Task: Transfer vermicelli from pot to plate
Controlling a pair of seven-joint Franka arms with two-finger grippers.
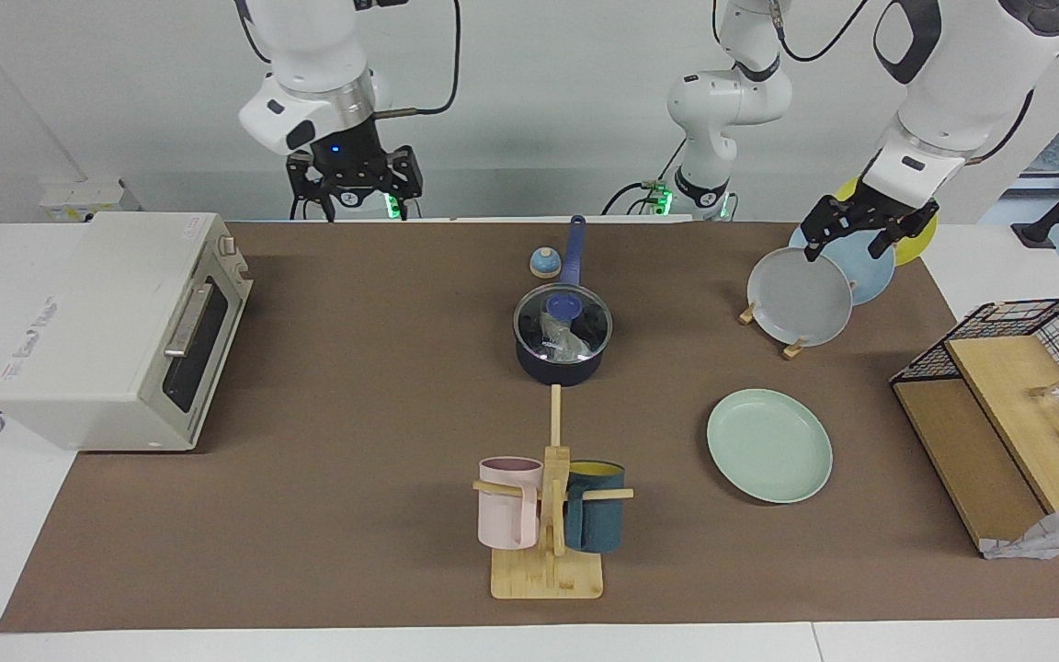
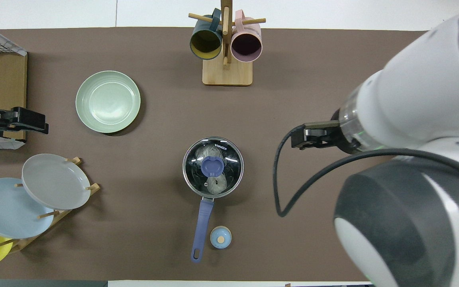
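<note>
Vermicelli [image 1: 564, 338] in lidded pot [image 1: 559, 366], seemingly well apart from both raised grippers

On the desk [image 1: 355, 414] stood one pot [image 1: 562, 354] under one glass lid [image 1: 563, 318], holding two lumps of vermicelli [image 2: 212, 167]. Four plates: one mint-green plate [image 1: 769, 445], then one grey plate [image 1: 800, 297], one light blue plate [image 1: 865, 267] and one yellow plate [image 1: 916, 246] below the left pincer [image 1: 863, 230]. Two mugs [image 1: 509, 501], two pincers, one oven [image 1: 116, 326].
</note>
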